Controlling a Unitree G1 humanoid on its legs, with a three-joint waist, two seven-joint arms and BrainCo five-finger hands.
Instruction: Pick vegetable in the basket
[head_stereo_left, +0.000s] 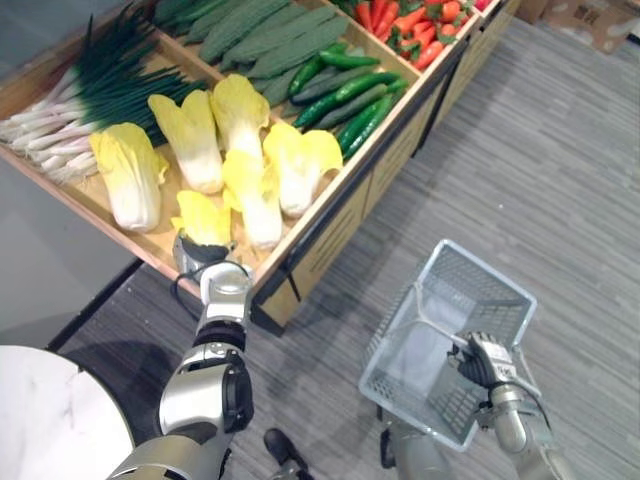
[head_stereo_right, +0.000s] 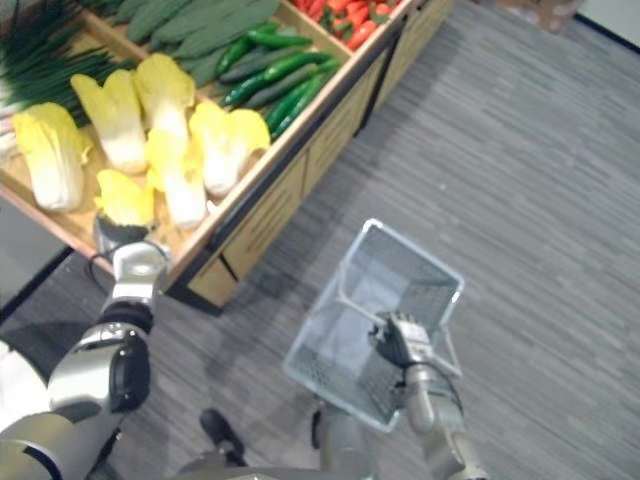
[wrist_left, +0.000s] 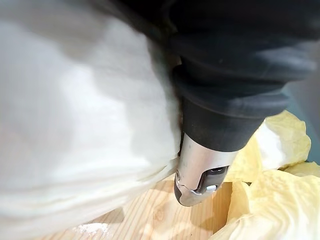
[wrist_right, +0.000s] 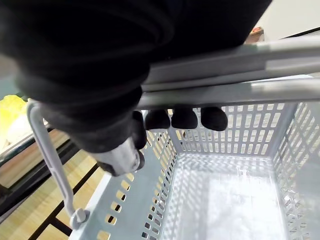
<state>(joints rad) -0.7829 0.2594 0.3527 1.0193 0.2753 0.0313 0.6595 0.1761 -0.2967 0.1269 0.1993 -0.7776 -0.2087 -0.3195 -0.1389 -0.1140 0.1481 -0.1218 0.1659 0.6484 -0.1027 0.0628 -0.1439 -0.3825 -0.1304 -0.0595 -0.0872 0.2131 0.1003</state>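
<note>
The right hand (head_stereo_left: 488, 362) was curled round the grey basket (head_stereo_left: 478, 288) handle, while the left hand (head_stereo_left: 199, 253) touched a cabbage (head_stereo_left: 205, 218) at the wooden stand's (head_stereo_left: 335, 235) near edge, its grip impossible to tell.

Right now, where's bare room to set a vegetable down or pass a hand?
The basket in the right hand is bare inside: best drop spot. A bare wood strip runs between the leftmost cabbage and its neighbour. Crowded: overlapping cabbages by the left hand, and the cucumbers.

Six napa cabbages (head_stereo_left: 130, 180), one basket (head_stereo_left: 478, 285), one wooden display stand (head_stereo_left: 330, 235), cucumbers (head_stereo_left: 350, 95) heaped beyond counting.
</note>
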